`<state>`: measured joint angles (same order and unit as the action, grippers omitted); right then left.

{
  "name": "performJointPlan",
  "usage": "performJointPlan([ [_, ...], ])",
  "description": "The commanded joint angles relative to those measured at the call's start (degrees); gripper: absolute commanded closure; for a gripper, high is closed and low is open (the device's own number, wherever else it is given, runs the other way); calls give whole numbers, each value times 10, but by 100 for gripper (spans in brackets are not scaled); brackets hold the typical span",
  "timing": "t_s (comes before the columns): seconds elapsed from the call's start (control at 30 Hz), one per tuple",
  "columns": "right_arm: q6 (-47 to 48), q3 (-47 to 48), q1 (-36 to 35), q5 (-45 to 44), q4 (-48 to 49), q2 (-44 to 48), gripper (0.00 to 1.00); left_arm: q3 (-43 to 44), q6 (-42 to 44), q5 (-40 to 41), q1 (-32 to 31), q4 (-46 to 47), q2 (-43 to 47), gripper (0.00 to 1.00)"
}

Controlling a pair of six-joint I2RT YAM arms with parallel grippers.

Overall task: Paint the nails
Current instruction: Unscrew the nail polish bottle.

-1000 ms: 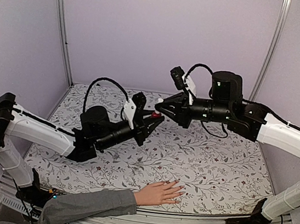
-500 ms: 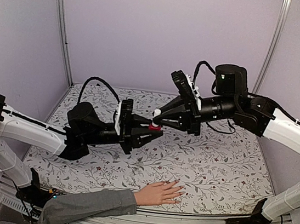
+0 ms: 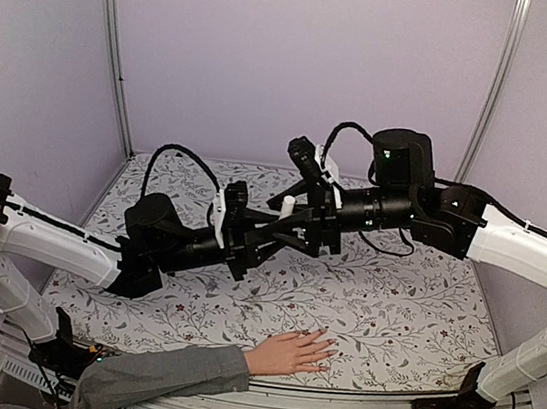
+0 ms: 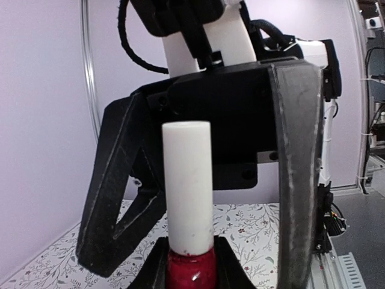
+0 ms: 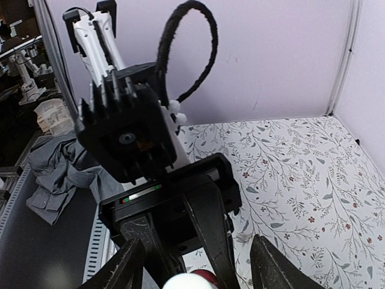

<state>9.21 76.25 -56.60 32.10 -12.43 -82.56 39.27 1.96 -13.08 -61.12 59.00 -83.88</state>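
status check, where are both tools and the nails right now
Left tool shut on red bottle, held aloft. Right tool open, straddling white cap, not gripping. Nails at near edge, both tools well away. Nothing in the way.

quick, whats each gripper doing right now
left gripper: shut on the bottle
right gripper: open, fingers either side of the cap, not touching it
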Motion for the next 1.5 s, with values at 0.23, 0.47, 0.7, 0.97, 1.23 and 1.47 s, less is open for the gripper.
performJointPlan([
  [0.23,-129,-47,3,-191,83,26,39,4,14,175,-16,22,-13,100],
  [0.47,-183,-64,3,-230,119,30,44,19,30,262,-25,19,-41,100],
  [0.7,-217,-59,3,-242,131,8,56,32,34,287,-27,16,-55,100],
  [0.97,-228,-58,3,-249,124,-1,64,36,31,292,-26,11,-61,100],
  [1.23,-226,-50,3,-248,124,-8,74,36,32,281,-27,8,-59,100],
  [1.47,-219,-47,3,-245,124,-9,90,39,32,275,-27,-7,-53,100],
])
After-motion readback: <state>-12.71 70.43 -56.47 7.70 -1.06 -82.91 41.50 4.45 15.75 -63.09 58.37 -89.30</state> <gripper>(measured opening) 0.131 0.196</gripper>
